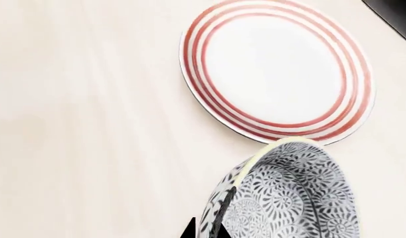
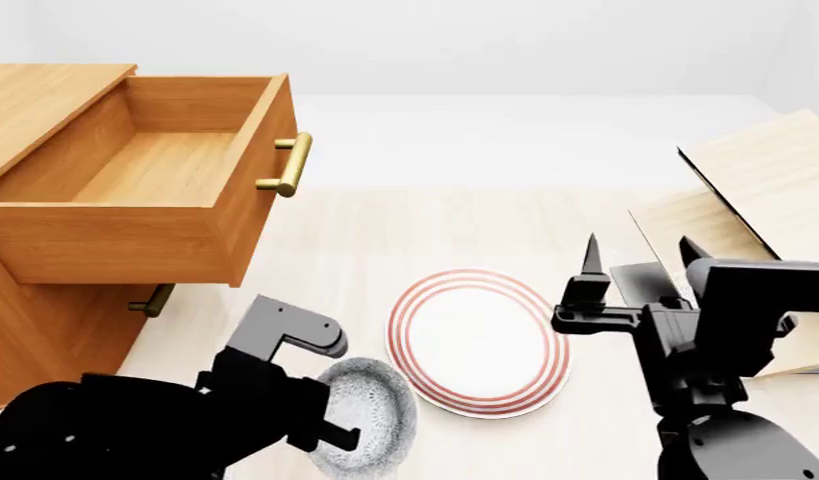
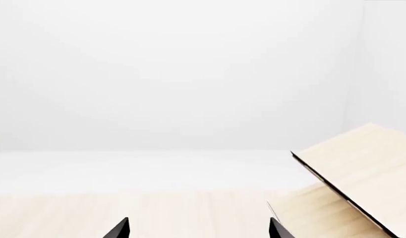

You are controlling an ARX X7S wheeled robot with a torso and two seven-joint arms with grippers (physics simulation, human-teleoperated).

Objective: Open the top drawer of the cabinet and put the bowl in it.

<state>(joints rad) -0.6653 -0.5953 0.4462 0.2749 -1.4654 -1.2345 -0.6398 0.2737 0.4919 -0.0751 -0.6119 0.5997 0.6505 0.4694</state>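
Your left gripper (image 2: 332, 425) has the bowl (image 2: 366, 415) clamped by its rim, jaws closed on it, low at the near edge of the pale tabletop (image 2: 356, 250). In the head view the bowl is tipped, its grey-blue speckled side facing the camera, and it sits just beside the white plate with red rings (image 2: 479, 341), overlapping the plate's near-left edge in the picture. The left wrist view shows the same bowl (image 1: 289, 198) from close by, patterned wall and pale rim filling the corner, with the plate (image 1: 277, 69) lying flat on the table beyond it.

The top drawer (image 2: 142, 190) of the cabinet (image 2: 36, 320) stands pulled far out at the left, its wooden box bare inside, the brass bar handle (image 2: 289, 165) facing right. A second handle (image 2: 152, 300) shows below it.

Your right gripper (image 2: 636, 262) hovers right of the plate, its two dark fingers spread wide and holding nothing. Behind it leans the pale wooden rack (image 2: 756, 190).
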